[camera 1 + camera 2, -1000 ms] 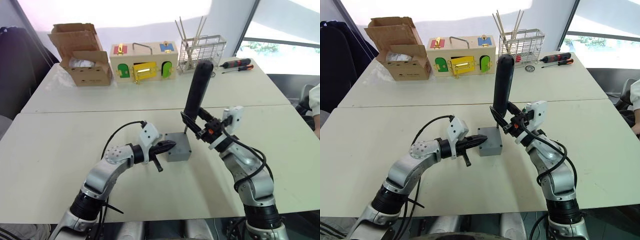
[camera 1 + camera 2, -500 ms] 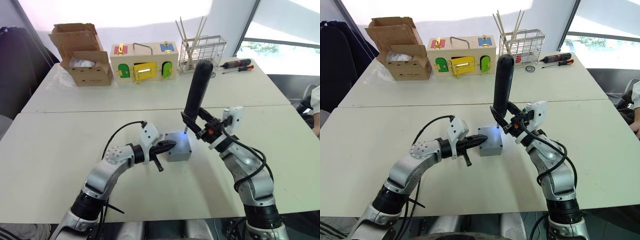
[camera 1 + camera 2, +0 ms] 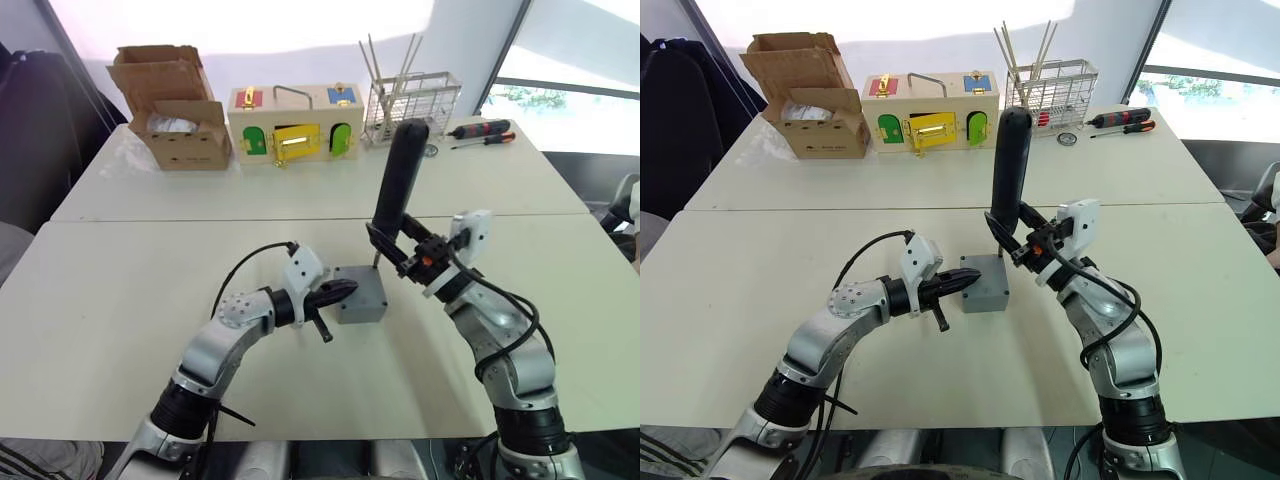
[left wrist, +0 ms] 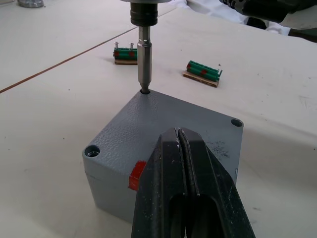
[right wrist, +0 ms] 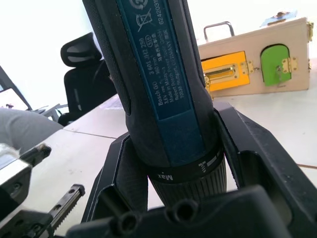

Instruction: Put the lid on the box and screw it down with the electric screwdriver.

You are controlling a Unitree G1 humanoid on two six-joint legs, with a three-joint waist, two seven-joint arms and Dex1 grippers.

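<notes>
grey plastic made up the box point(image 3: 360, 294), which sat mid-table with the lid point(image 3: 358, 283) already seated flat on top. in the left eye view the left gripper point(image 3: 345, 291) had its two black fingers closed together, tips over the lid from the box's left side, apparently bracing it. the right gripper point(image 3: 400, 262) was clamped around the lower body of the electric screwdriver point(image 3: 396, 177), which stood nearly upright with its bit down at the lid's far corner.

from the right eye view the same layout showed: box between the two arms, and far back on the table a cardboard box point(image 3: 812, 96), a wooden box with coloured doors point(image 3: 930, 111), a wire rack point(image 3: 1052, 92) and hand screwdrivers point(image 3: 1122, 121).

the left wrist view showed the closed fingers reaching past the red mark point(image 4: 135, 175) on the box wall, and the metal bit point(image 4: 144, 67) seated in a corner screw hole; two other corner holes were visible.

in the right wrist view the jaws gripped the tool just above its collar, which seemed a sound hold.

the box looked light, rigid and smooth, so it would likely slide or twist under driving torque unless pressed from the side. the screwdriver looked top-heavy, so a low, firm grip seemed best.
</notes>
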